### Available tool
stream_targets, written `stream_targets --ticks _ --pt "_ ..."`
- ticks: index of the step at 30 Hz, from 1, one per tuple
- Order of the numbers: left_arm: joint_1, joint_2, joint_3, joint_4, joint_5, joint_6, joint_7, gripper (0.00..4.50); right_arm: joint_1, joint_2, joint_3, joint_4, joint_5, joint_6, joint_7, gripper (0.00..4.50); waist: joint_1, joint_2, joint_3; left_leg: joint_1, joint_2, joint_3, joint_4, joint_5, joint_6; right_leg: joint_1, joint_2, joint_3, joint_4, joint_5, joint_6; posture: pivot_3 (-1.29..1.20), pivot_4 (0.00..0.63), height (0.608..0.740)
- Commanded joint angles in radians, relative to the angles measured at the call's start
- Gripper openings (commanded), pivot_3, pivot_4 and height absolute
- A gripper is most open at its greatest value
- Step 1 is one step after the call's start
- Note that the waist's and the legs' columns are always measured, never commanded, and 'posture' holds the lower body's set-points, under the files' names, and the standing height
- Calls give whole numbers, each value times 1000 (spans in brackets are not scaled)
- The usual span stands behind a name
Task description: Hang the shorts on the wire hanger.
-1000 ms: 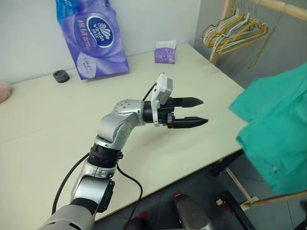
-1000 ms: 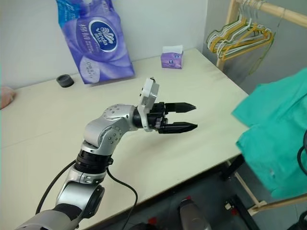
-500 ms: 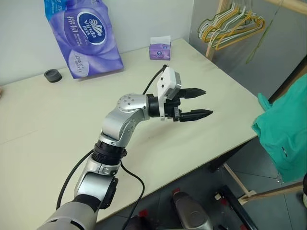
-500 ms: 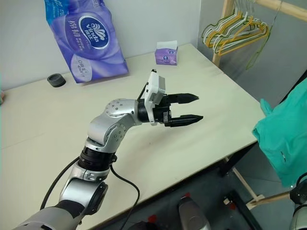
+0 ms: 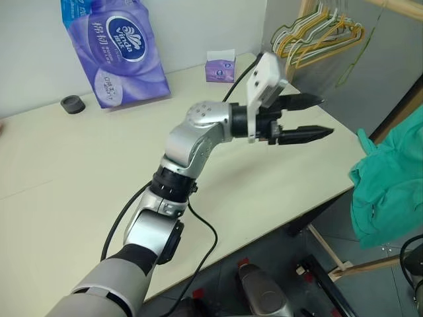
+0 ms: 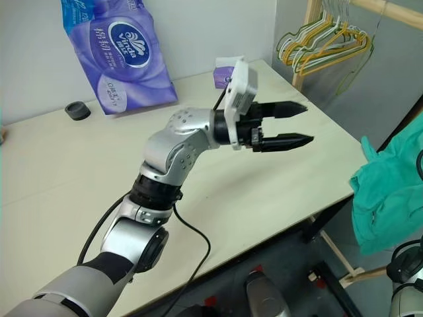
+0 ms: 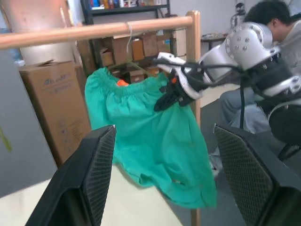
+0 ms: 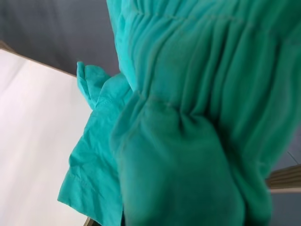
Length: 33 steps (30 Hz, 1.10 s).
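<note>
The teal-green shorts hang in the air off the table's right edge, also seen in the eye views. My right gripper is shut on their gathered waistband, next to a small orange tag. My left gripper is open and holds nothing, raised above the table and pointing right toward the shorts. The thin olive-green wire hanger hangs from the wooden rail, apart from the other hangers. A wire hook sits over the rail just above the shorts.
A wooden rack with several yellow and white hangers stands past the table's far right corner. On the table are a purple tissue pack, a small tissue box and a black cap. A person sits behind the rack, near cardboard boxes.
My left gripper has risen and swung right toward the rack, still open. The shorts have slid toward the right edge of the eye views. The camera shifted during the first half second.
</note>
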Motion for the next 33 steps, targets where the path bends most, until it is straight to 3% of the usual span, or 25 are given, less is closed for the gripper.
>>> stream_targets --ticks 1,8,13,21,22,28,33 --pt "-82 -28 26 77 -17 0 -19 3499 -16 -3 -21 -23 28 8 -24 0 -1 0 0 1 0 1 -1 0 0 0 0 1 0 0 0 -461 173 740" --pt "-183 -63 62 214 -34 -13 -68 3499 -25 13 -28 -58 80 8 -49 0 -12 -2 1 10 0 12 -11 0 0 1 0 11 -3 -1 4 -465 169 740" --pt "-192 -68 58 240 -13 -37 -79 3530 -45 45 -53 -116 118 8 -74 1429 -28 -1 1 10 0 12 -12 0 0 1 0 11 -4 -1 4 -456 161 740" --pt "-192 -70 55 251 9 -60 -87 3530 -127 22 -45 -180 127 8 -122 4288 -31 -1 0 10 0 13 -12 0 0 1 0 13 -4 -1 5 -454 155 740" --pt "-190 -69 54 249 11 -63 -88 3530 -141 30 -50 -187 122 8 -137 4487 -31 -1 0 10 0 13 -12 0 0 1 0 12 -4 -1 5 -454 154 740" --pt "-174 -66 45 238 25 -72 -97 3530 -164 1 -10 -216 57 0 -174 4487 -30 -1 0 10 -1 13 -12 0 0 1 0 13 -4 -1 5 -454 151 740" --pt "-173 -68 48 242 32 -75 -95 3530 -106 -50 96 -243 -12 -148 -184 4487 -31 0 0 10 -1 13 -12 0 0 1 -1 13 -4 -1 5 -448 151 740"
